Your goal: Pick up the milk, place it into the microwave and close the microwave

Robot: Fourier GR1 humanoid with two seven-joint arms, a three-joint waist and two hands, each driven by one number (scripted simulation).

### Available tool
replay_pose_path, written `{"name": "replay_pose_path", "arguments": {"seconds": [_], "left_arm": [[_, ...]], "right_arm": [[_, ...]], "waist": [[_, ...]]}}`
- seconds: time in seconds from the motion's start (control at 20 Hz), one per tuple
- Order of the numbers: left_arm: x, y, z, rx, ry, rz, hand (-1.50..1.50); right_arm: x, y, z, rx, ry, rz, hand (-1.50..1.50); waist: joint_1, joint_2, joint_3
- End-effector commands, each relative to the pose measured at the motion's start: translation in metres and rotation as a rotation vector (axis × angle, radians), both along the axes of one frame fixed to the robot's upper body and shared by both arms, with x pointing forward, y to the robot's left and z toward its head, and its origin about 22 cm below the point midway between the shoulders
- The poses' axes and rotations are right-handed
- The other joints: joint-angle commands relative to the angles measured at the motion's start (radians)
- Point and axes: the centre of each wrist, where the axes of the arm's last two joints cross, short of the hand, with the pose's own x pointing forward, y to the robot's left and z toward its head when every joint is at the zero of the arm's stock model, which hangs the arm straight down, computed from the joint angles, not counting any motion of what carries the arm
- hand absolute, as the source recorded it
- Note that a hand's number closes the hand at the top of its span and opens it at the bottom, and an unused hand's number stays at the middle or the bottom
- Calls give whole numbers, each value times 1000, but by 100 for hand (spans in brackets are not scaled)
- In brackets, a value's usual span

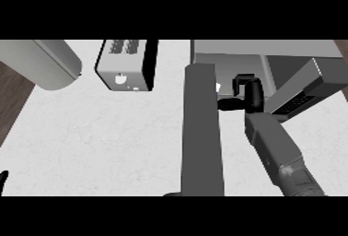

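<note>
White speckled counter (102, 147) seen steeply from above, with a strip of dark wooden floor (14, 99) showing past its left edge. At the upper left stands a large grey rounded body (48, 62), its kind not clear from this angle; just right of it, and apart from it, sits a toaster (125, 64) with a pale metal side, a dark face and slots on top. The microwave (272, 57) occupies the upper right, its door (306, 90) swung open and reaching down from its left side toward the lower edge, the dark control panel visible on the body, right of the opening. The open door rises from the lower edge up the middle of the view and covers the left part of the microwave's opening, hiding whatever lies behind it. The right hand (248, 94), black, at the end of a grey forearm (279, 156), is at the microwave's mouth, between the open door and the control panel; its fingers are curled, and whether they hold anything cannot be told. A small white patch (218, 87) shows just left of this hand, possibly the milk, too hidden to confirm. A dark fingertip of the left hand (3, 177) shows at the lower left edge; its fingers' state cannot be told
</note>
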Motion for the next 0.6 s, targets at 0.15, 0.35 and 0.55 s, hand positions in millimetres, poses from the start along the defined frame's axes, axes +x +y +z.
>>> {"name": "replay_pose_path", "arguments": {"seconds": [0.15,0.35,0.55], "left_arm": [[-8,5,-11,-14,3,10,-150],[9,11,-10,5,16,-27,-150],[17,3,-6,-7,-7,-49,-150]], "right_arm": [[15,17,11,-139,-44,-77,150],[31,19,36,-368,-117,-162,150],[39,18,47,-430,-122,-227,150]], "waist": [[17,-1,-1],[30,7,-2],[51,18,-1]]}}
